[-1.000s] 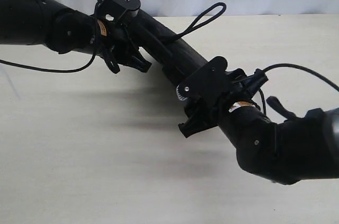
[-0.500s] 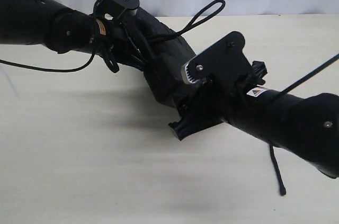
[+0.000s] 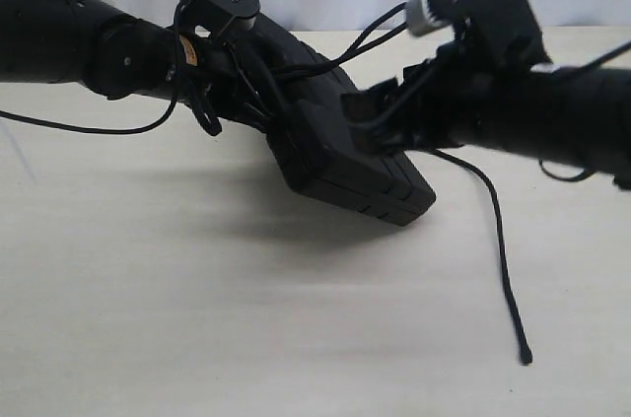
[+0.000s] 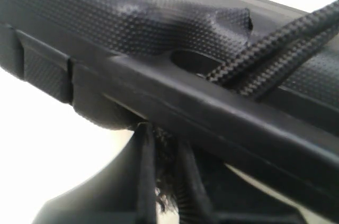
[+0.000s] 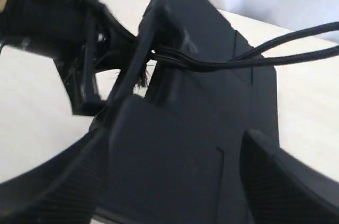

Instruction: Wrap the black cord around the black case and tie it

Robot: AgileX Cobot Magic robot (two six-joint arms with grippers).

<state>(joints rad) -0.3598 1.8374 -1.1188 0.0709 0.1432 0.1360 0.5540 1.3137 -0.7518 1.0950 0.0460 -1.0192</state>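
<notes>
The black case [image 3: 355, 175] hangs tilted above the table, its lower corner pointing right. My left gripper [image 3: 261, 116] is shut on its handle end, with a frayed bit of the black cord [image 4: 265, 54] between the fingers [image 4: 144, 171]. Two cord strands run through the handle cutout and across the case [image 4: 106, 17]. A loop rises behind the case, and one long strand [image 3: 498, 240] droops to a blunt tip on the table. My right gripper [image 3: 380, 121] is open over the case [image 5: 201, 118], which sits between its spread fingers [image 5: 286, 181].
The pale table [image 3: 197, 318] lies under both arms, with a white backdrop behind it. A thin robot cable [image 3: 89, 129] sags below the left arm. The left gripper shows beside the case in the right wrist view.
My right arm has swung from in front of and below the case up to above its right side. The case's lower end now shows, and the cord's free end hangs down at the right.
</notes>
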